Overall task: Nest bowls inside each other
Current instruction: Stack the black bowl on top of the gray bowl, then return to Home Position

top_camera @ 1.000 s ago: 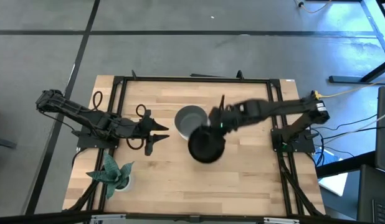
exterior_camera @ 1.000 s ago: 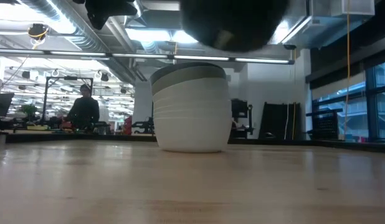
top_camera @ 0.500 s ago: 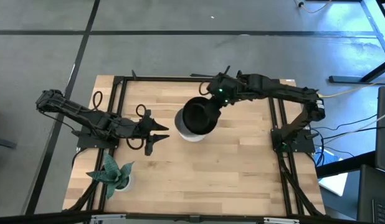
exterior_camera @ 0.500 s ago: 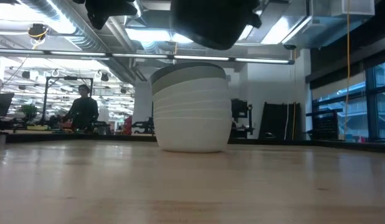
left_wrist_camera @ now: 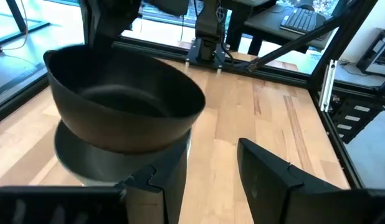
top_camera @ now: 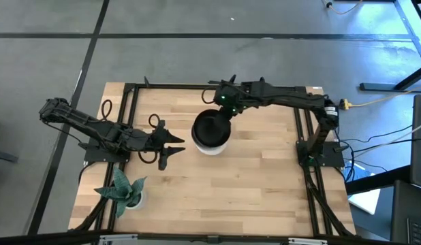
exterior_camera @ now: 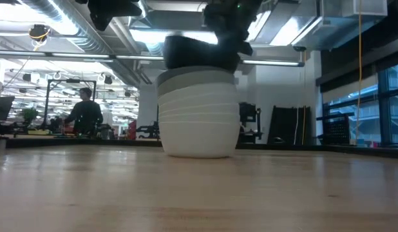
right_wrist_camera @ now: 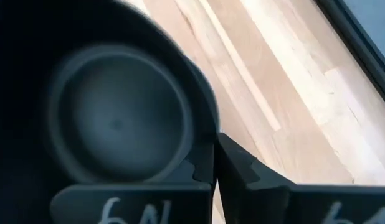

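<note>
A black bowl (top_camera: 210, 127) hangs tilted over a stack of white and grey bowls (exterior_camera: 199, 116) that stands on its base mid-table. My right gripper (top_camera: 224, 109) reaches in from the far right and is shut on the black bowl (exterior_camera: 199, 53). The lower part of that bowl dips into the top grey bowl (left_wrist_camera: 74, 155). My left gripper (top_camera: 173, 146) waits open to the left of the stack, and its fingers (left_wrist_camera: 267, 177) point toward the stack without touching it. My right gripper (right_wrist_camera: 214, 171) pinches the black bowl's rim (right_wrist_camera: 208, 149) on its far-right side, one finger inside the bowl and one outside. The fingers come slanting down from the far right. The bowl is tilted; whether it rests on the top grey bowl, I cannot tell.
A small green potted plant (top_camera: 125, 190) stands near the table's near-left corner. Black frame rails (top_camera: 129, 92) run along the table's edges. Bare wood (top_camera: 224, 197) lies on the near side of the stack. A person (exterior_camera: 86, 113) sits in the room far behind.
My right gripper has carried the black bowl from the near-right side of the stack toward the far edge, then a little left and down. The bowl was high and clear of the stack; now it sits low over it, tilted into the top bowl.
</note>
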Controlling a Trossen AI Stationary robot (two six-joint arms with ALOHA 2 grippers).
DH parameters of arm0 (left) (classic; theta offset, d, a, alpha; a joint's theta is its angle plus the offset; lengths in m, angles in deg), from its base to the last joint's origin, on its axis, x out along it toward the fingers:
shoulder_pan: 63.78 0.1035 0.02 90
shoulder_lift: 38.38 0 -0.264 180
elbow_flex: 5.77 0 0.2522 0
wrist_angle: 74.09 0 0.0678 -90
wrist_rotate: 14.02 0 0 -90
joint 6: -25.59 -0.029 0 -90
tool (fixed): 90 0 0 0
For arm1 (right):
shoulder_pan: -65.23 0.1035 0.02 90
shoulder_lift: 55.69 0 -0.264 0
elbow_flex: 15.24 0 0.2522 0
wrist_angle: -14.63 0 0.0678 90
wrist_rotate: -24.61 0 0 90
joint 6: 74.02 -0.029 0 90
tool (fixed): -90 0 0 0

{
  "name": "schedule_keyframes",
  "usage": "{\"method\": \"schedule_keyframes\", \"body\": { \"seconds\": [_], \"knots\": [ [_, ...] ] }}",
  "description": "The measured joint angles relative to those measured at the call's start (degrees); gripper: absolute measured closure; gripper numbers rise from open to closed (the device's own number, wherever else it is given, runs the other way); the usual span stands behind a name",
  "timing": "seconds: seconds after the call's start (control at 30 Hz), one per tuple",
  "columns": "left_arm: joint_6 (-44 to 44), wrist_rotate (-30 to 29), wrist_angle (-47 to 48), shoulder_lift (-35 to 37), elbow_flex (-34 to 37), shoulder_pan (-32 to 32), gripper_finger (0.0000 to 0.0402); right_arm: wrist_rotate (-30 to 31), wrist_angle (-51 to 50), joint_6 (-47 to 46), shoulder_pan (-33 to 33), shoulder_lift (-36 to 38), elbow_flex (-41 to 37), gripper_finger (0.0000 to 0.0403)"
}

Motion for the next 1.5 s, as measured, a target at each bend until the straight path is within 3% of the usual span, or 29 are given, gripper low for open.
{"method": "schedule_keyframes", "body": {
  "seconds": [0.27, 0.57, 1.07, 1.23, 1.5],
  "knots": [
    [0.0, 0.0, 0.1, 0.0, 0.0, 0.0, 0.0265, -2.0, -5.0, 1.4, -0.5, -2.7, 0.0, 0.0395],
    [0.0, 0.0, 0.3, 0.0, 0.0, 0.0, 0.0265, -1.2, -2.5, 1.6, -0.4, -2.6, -0.1, 0.0396],
    [0.4, 0.0, 0.3, 0.0, 0.0, 0.0, 0.0265, -4.6, 0.0, 1.3, -0.4, -2.5, 0.2, 0.0303],
    [0.3, 0.0, 0.4, 0.0, 0.0, 0.0, 0.0265, -4.7, -0.1, 4.9, -0.4, -2.5, 5.8, 0.0264],
    [-0.7, -2.2, 0.4, 0.0, 0.0, 0.0, 0.0265, -1.3, -4.1, 9.4, 1.8, -0.7, 23.4, 0.0242]
  ]
}}
